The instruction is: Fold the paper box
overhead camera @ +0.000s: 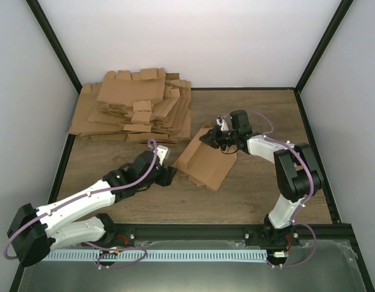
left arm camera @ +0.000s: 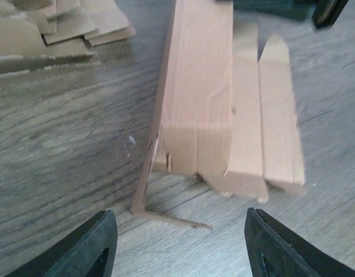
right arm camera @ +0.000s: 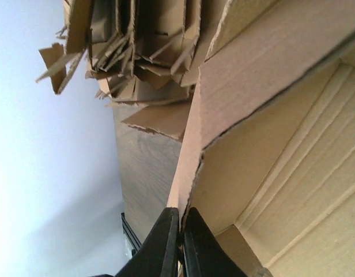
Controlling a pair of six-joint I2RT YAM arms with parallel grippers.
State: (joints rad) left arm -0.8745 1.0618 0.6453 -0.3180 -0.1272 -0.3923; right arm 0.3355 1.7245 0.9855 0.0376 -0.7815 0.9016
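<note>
Brown cardboard paper box (overhead camera: 206, 163), creased, part-folded, on woodgrain table (overhead camera: 254, 190).

Setting: robot lab test cell. White panel walls (overhead camera: 175, 36), black frame posts (overhead camera: 53, 42), wood-grain surface (overhead camera: 254, 194). Left arm (overhead camera: 84, 204) and right arm (overhead camera: 291, 176) bolted to front rail (overhead camera: 193, 233). Stacked cardboard blanks (overhead camera: 133, 106).

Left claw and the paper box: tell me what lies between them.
Nothing but bare table. In the left wrist view, the open left claw faces the near edge of the paper box, with only wood grain showing between them.
</note>
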